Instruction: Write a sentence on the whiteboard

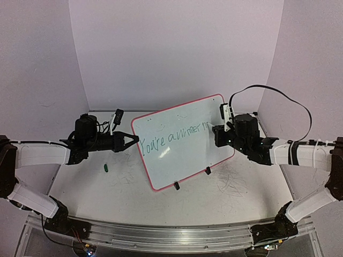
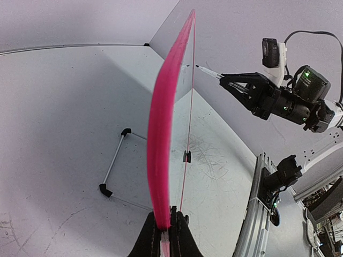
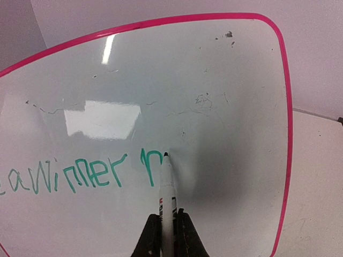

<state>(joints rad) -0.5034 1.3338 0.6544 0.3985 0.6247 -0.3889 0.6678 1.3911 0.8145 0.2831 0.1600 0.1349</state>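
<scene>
2 arms meet at the whiteboard [image 1: 185, 115] in the top view: it stands tilted on the table [image 1: 80, 179], propped on 2 black clip feet [image 1: 176, 186] along its lower edge, written face toward the camera. The left gripper [image 1: 134, 141] reaches in from the left and pinches the pink frame at the board's left edge; the right gripper [image 1: 215, 130] sits at the board's right side, close against its face. The sentence [image 1: 174, 137] runs in green across the middle of the board and reads roughly "You're a winner", followed by 1 more letter. A small green cap [image 1: 106, 168] lies on the table left of the board, below the left gripper. In the left wrist view the whiteboard [image 2: 161, 150] is seen edge-on, and the left gripper [image 2: 163, 219] has its 2 fingers pressed onto the frame from either side; beyond it, the right gripper [image 2: 224, 80] holds a marker [image 2: 206, 71] whose tip meets the board's face. In the right wrist view the right gripper [image 3: 167, 225] is clamped on the marker [image 3: 168, 193], which stands upright between its fingers, tip touching the whiteboard [image 3: 225, 80] just beside the last green stroke of the sentence [image 3: 80, 174], which lies in the lower left of this view
</scene>
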